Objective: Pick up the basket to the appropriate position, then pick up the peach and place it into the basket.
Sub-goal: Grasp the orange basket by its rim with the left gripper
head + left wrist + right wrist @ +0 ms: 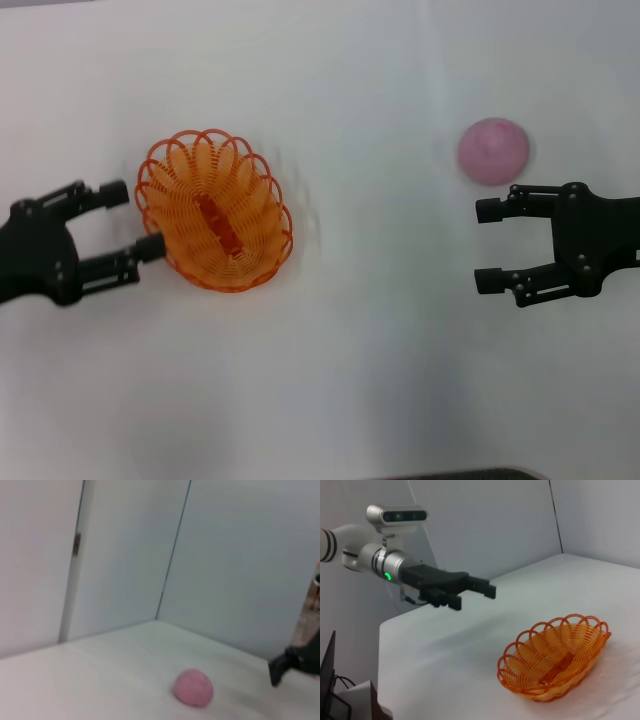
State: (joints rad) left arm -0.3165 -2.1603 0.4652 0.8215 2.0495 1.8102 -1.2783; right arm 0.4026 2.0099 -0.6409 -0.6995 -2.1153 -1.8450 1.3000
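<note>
The orange openwork basket (pixel 250 200) sits empty on the white table, left of centre; it also shows in the right wrist view (pixel 555 655). My left gripper (pixel 133 220) is open at the basket's left rim, holding nothing. In the right wrist view the left gripper (pixel 472 596) hangs above the table, apart from the basket. The pink peach (pixel 493 150) lies on the table at the far right and also shows in the left wrist view (pixel 194 687). My right gripper (pixel 488 245) is open and empty, just on the near side of the peach.
The white table (pixel 360 350) spreads between basket and peach. Pale walls meet in a corner behind the table (pixel 172 565). One finger of the right gripper shows in the left wrist view (pixel 279 669), beside the peach.
</note>
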